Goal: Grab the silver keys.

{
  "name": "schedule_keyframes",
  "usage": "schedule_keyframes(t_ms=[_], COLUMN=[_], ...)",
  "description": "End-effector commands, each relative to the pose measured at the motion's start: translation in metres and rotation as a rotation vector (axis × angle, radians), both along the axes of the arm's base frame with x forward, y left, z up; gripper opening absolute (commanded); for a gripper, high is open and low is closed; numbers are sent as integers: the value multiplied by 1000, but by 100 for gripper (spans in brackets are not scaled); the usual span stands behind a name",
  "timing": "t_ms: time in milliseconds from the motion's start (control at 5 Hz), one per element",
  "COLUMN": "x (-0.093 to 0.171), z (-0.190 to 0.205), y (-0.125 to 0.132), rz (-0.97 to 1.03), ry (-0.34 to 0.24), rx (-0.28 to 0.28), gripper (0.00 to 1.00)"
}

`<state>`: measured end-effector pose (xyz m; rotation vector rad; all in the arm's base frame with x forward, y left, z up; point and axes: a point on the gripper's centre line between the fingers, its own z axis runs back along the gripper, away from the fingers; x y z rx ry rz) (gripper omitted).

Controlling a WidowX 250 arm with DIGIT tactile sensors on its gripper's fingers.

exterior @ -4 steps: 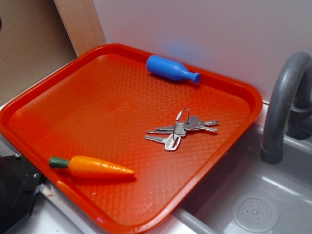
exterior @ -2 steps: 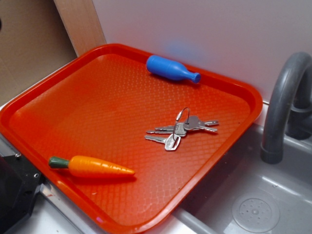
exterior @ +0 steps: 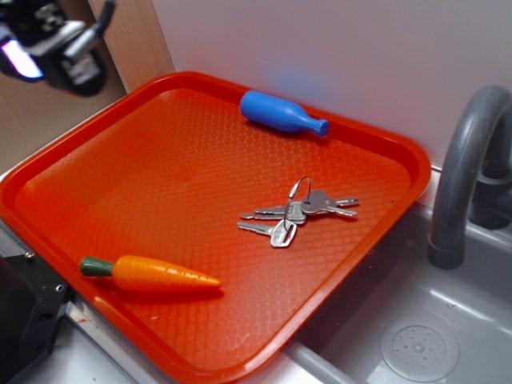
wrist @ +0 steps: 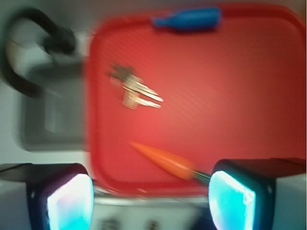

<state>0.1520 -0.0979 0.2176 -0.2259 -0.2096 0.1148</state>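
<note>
Gripper (wrist: pixel 151 194) high above the orange tray (exterior: pixel 120 160), jaws spread and empty, silver keys (exterior: pixel 298 211) well apart below.

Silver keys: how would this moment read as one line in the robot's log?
phase: approach | gripper: open, high above tray, holding nothing | silver keys: flat on tray, untouched | nearby: carrot, blue bottle

An orange tray (exterior: pixel 104 152) sits beside a grey sink (exterior: pixel 416 320). On it, seen from the gripper (wrist: pixel 151 201) hovering above its near edge, the silver keys (wrist: pixel 132 91) lie ahead and left, a blue bottle (wrist: pixel 189 19) lies farthest ahead by the rim, and a toy carrot (wrist: pixel 165 160) lies nearest, just ahead.
</note>
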Motion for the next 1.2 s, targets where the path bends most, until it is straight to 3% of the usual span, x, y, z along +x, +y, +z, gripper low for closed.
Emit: schedule_keyframes(t_ms=[0,200,400,600,1000], x=[56,93,114,114,117], z=[-47,-68,-95,-111,-117], y=[-47,-41,-57,-57,-39], rz=[36,68,56,57,84], ry=[-65,-47,-69,-102,-61], rx=[38,54,110,158,177], gripper=[100,100,100,100,100])
